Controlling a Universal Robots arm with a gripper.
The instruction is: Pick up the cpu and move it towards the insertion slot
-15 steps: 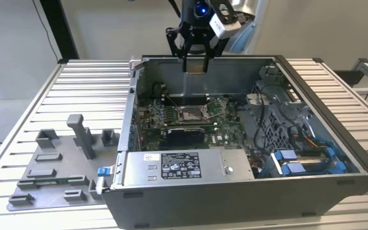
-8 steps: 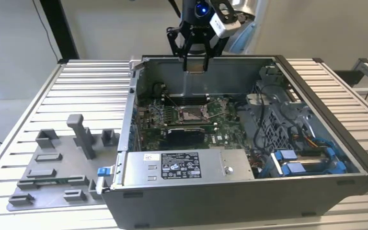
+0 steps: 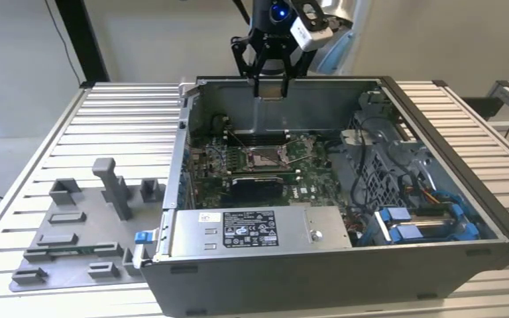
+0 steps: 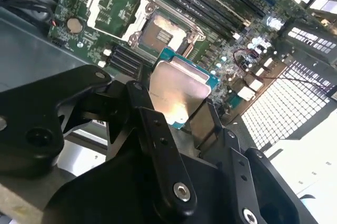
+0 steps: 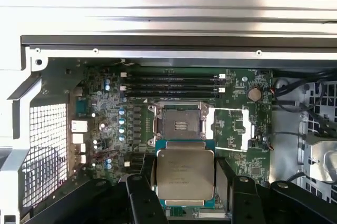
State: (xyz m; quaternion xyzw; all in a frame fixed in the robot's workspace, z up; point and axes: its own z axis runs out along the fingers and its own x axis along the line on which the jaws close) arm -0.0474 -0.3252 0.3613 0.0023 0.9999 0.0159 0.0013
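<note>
The gripper (image 5: 184,179) is closed on the cpu (image 5: 185,175), holding it flat above the computer case, near the insertion slot (image 5: 180,125). Keep it level and line up its edges with the slot.

One open grey metal computer case (image 3: 431,218) on the slatted table. Inside the case: one green motherboard (image 5: 105,129), one small square metal-framed insertion slot (image 5: 179,121), four long black memory slots (image 5: 171,84) just beside that slot, one round silver coin battery (image 5: 255,94). Beside the case: one flat grey plastic fixture plate (image 3: 69,248). Above the case: one black gripper (image 3: 270,93), one pale silver-beige square cpu (image 5: 185,174).
</note>
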